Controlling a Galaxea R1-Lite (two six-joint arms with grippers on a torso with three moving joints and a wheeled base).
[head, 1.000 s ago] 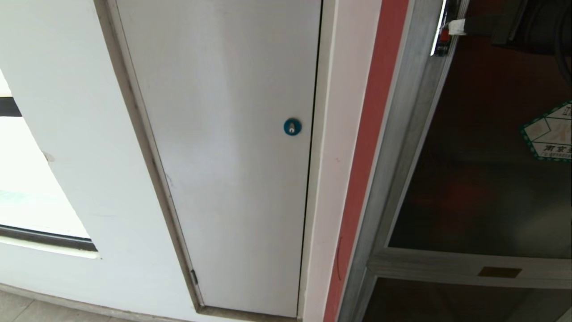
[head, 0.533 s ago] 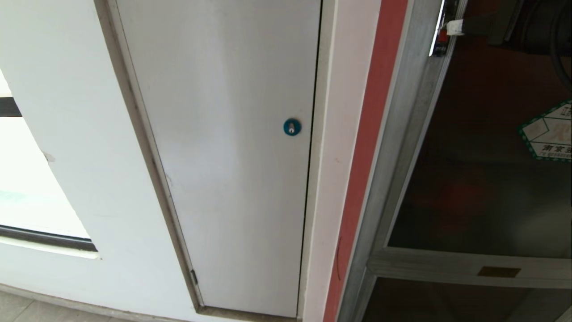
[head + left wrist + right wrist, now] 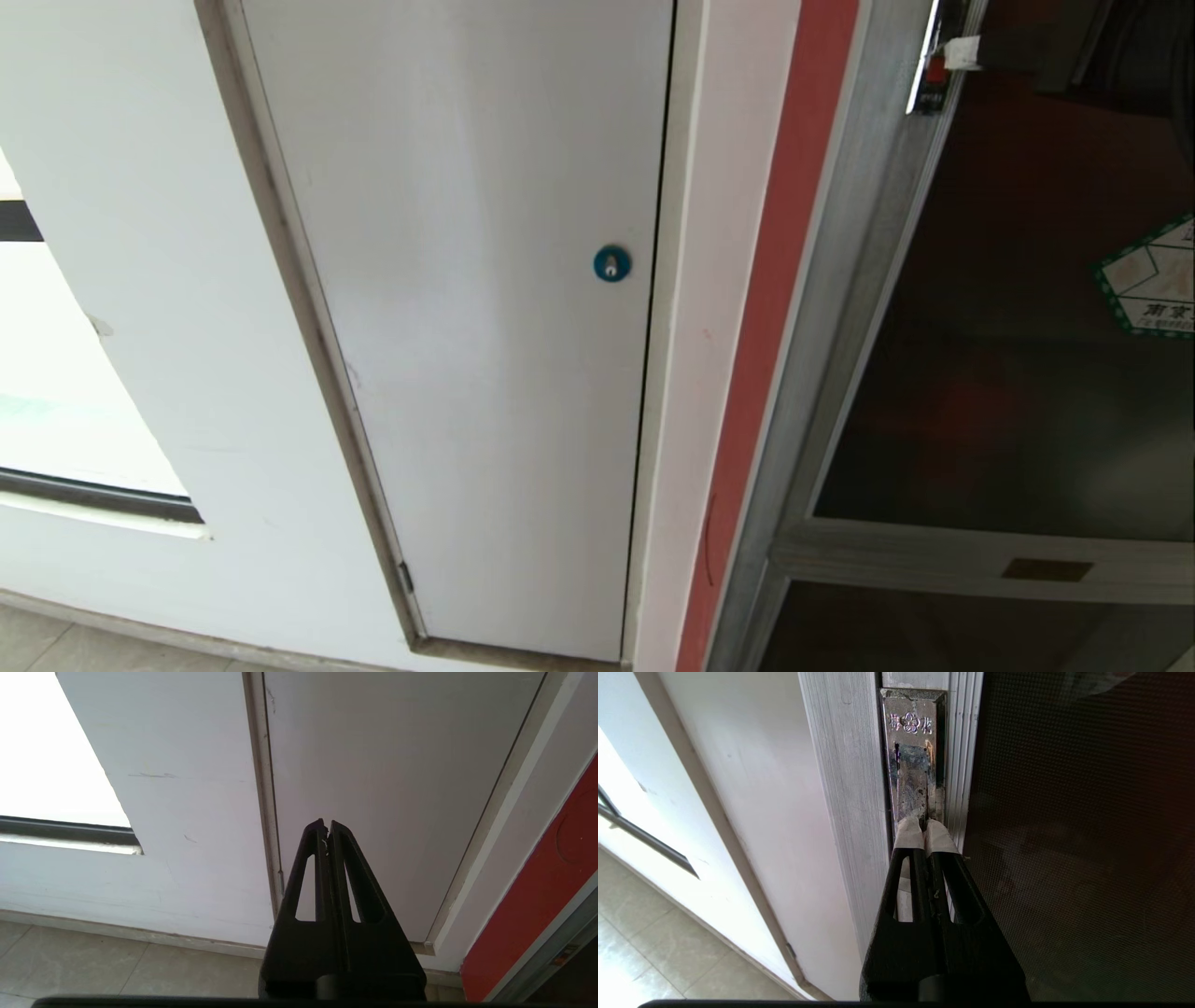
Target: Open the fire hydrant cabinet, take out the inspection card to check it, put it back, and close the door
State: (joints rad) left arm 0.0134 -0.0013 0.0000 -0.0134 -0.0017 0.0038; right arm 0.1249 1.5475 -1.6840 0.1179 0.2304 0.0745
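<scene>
white wall, white panel [image 3: 467,327] at left. door [image 3: 1008,373] at right, shut in cabinet [image 3: 840,308] frame. right gripper [image 3: 924,828] pinched together, tips at metal latch [image 3: 913,760] on door's left edge. left gripper [image 3: 326,828] closed, idle. door likely stiff, glass fragile; pull at latch.

Latch plate [image 3: 911,723] bears stamped characters and a flower; sticker [image 3: 1153,280] print unreadable

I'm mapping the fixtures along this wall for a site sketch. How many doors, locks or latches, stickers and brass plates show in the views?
Doors: 2, the white door and the door of tinted glass
Locks or latches: 2, blue round lock, metal latch plate
Stickers: 1
Brass plates: 1
Total: 6
</scene>
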